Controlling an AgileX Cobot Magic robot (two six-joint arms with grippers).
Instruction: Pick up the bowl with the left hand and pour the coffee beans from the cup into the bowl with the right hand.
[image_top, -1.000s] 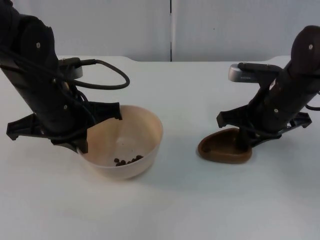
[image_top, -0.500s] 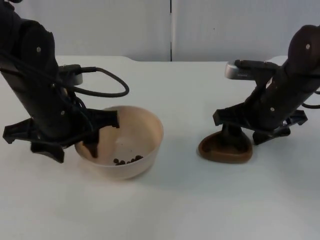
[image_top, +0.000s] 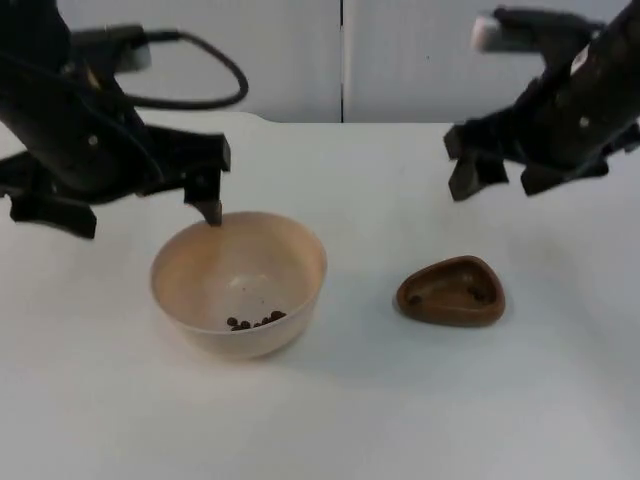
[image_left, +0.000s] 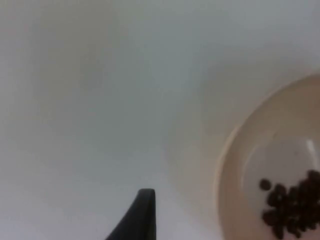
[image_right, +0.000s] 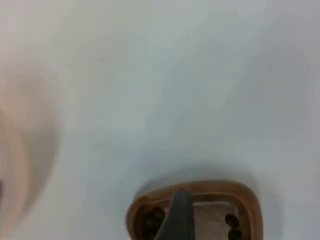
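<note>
Bowl (image_top: 239, 282) sits on the bench (image_top: 340, 400), left of centre, upright, with a small cluster of beans (image_top: 255, 321) at its bottom near the front wall. Left wrist view confirms the beans (image_left: 292, 205) inside the bowl (image_left: 235, 165).

Cup (image_top: 451, 293), brown and rounded-triangular, rests on the bench well apart from the bowl, to its right. Right wrist view looks down into the cup (image_right: 195, 192); a few beans (image_right: 151, 218) lie inside it, so it is not fully emptied.

Left gripper (image_top: 130, 205) hangs above and behind the bowl's rear rim, fingers spread wide apart, one fingertip just over the rim; not gripping anything. Right gripper (image_top: 500, 175) is raised above and behind the cup, fingers apart, holding nothing.

Step in hand, as judged: both things are set down and free of the fingers, with beans in the bowl. This reads as the release/retreat end of the pour, though the leftover beans in the cup leave it short of complete.

Next move, if the pour is to be finished: right fingers must come down over the cup wall and clamp it, left fingers take the bowl rim, then tilt the cup over the bowl. Cup wall is low and sloped; slip risk on grasp.
</note>
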